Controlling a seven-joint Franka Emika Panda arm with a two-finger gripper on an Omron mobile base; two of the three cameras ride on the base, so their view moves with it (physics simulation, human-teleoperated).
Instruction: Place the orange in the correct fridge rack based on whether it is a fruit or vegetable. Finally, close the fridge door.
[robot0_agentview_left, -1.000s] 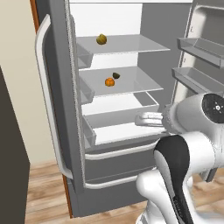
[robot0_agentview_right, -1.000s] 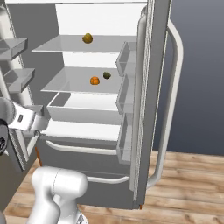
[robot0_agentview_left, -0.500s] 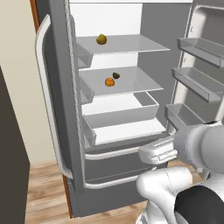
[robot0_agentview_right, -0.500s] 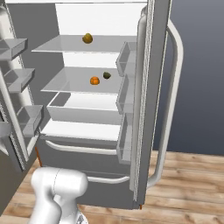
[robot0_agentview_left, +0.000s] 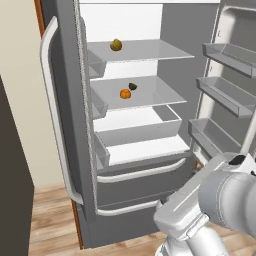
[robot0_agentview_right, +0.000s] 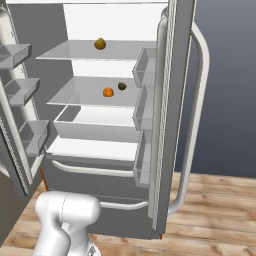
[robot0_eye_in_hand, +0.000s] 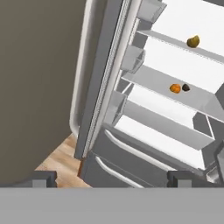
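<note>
Though the two dark fingers (robot0_eye_in_hand: 39, 178) stand wide apart and empty, low before the open double-door fridge, placing looks done, for the small bright-orange orange (robot0_agentview_left: 125, 93) rests mid-way on the pale translucent second rack (robot0_agentview_left: 165, 92) beside a dark lump (robot0_agentview_left: 132, 86), leaving both doors to swing shut across clear floor.

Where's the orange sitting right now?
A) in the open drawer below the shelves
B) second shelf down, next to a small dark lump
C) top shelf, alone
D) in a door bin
B: the orange lies on the fridge rack second from the top, just beside the small dark lump; the tan-brown round item sits alone on the top shelf.
</note>
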